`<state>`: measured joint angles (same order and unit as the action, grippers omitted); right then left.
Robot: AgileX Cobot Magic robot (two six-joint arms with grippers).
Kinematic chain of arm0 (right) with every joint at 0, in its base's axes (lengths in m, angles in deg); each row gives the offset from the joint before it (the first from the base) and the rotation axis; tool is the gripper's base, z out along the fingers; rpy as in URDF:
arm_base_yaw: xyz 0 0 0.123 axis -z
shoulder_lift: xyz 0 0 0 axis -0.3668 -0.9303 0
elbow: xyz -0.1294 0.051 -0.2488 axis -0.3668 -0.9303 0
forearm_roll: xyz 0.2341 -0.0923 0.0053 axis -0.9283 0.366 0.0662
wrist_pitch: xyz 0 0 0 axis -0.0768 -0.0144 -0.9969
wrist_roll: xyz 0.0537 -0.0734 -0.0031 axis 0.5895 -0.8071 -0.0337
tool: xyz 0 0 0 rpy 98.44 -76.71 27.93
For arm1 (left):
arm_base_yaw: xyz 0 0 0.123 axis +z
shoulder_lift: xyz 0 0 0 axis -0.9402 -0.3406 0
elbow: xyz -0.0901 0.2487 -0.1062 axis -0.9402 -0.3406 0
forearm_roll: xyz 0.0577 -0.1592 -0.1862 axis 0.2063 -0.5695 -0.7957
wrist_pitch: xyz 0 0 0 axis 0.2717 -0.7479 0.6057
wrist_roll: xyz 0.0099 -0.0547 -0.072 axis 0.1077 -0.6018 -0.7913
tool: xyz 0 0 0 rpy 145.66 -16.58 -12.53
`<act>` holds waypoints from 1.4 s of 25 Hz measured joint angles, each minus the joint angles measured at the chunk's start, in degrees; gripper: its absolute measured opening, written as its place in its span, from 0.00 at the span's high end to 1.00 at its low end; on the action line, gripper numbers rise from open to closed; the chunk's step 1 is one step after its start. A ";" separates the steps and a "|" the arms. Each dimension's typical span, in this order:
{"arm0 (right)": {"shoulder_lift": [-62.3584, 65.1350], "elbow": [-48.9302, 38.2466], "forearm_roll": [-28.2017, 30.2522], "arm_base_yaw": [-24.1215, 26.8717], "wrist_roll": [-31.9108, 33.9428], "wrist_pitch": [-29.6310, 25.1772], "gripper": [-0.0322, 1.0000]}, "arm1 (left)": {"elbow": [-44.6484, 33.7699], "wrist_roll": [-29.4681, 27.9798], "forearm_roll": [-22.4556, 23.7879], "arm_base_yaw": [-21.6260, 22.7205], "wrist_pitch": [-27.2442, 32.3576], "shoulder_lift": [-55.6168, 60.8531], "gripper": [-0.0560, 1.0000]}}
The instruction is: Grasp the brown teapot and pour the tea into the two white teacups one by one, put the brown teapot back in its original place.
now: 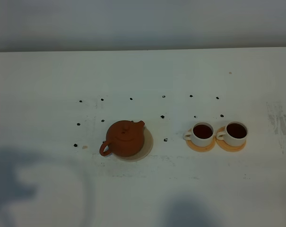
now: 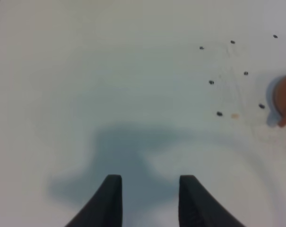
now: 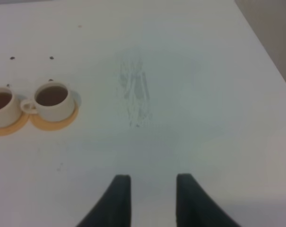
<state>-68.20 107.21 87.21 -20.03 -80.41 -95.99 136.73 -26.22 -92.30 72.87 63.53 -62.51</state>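
The brown teapot [image 1: 125,138] stands upright on its pale beige disc, the original place [image 1: 146,144], left of the table's middle, spout to the back right. To its right the two white teacups [image 1: 202,133] [image 1: 236,133] sit side by side on orange-tan coasters, both holding dark tea. Neither arm shows in the high view, only shadows at the front. In the left wrist view my left gripper [image 2: 150,178] hovers open over bare table, with the teapot's edge [image 2: 285,94] far off. My right gripper [image 3: 153,178] also stands open with nothing between its fingers, well away from the teacups [image 3: 52,100] [image 3: 1,106].
Small black marks [image 1: 131,99] dot the white table around the teapot and behind the cups. A grey scuff patch [image 1: 280,124] lies near the right side. The table's far edge [image 1: 143,49] meets a grey wall.
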 joint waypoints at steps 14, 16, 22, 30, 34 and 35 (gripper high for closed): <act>0.00 0.00 0.00 0.00 0.00 0.00 0.75 | -18.47 -3.16 -1.12 0.00 0.59 22.49 0.68; 0.00 0.00 0.00 0.00 0.00 0.00 0.75 | -18.54 -3.16 -1.20 0.00 0.99 23.04 0.68; 0.00 0.00 0.00 0.00 0.00 0.00 0.75 | -20.38 -4.16 -1.20 0.00 2.48 25.25 0.68; 0.00 0.00 0.00 0.00 0.00 0.00 0.75 | -20.44 -5.30 -0.74 0.00 2.62 33.01 0.68; 0.00 0.00 0.00 0.00 0.00 0.00 0.75 | -20.44 -5.30 -0.74 0.00 2.62 33.22 0.68; 0.00 0.00 0.00 0.00 0.00 0.00 0.75 | -20.44 -5.30 -0.74 0.00 2.62 33.22 0.68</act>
<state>-68.20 107.21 87.21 -20.03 -80.41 -95.99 116.29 -31.51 -93.04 72.87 66.15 -29.30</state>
